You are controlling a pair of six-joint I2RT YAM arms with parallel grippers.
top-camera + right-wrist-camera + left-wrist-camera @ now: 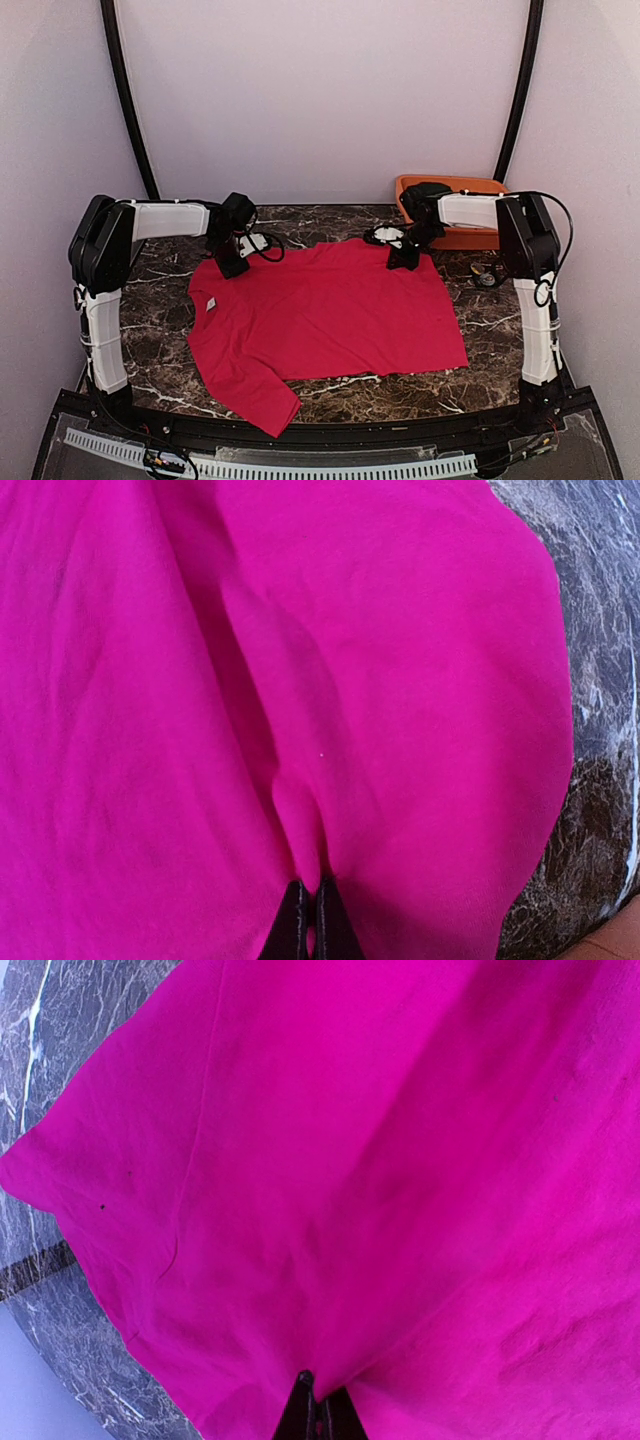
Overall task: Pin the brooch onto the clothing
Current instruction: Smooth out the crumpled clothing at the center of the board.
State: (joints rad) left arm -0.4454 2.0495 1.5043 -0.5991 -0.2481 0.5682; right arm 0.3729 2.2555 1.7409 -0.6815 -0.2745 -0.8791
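Note:
The clothing (325, 315), a bright red T-shirt, lies spread flat on the dark marble table (160, 330). At the shirt's far left edge my left gripper (228, 268) is shut on a pinch of the cloth. The left wrist view shows its black fingertips (303, 1400) together, with the red fabric (380, 1160) pulled into a ridge. On the far right edge my right gripper (400, 262) is also shut on a fold of the shirt (300, 820), fingertips (292, 920) pressed together. A small dark, gold-tinged item (487, 275), apparently the brooch, lies on the table right of the shirt.
An orange bin (470, 238) stands at the back right behind the right arm. One sleeve (265, 405) reaches toward the table's near edge. White walls close in the sides and back.

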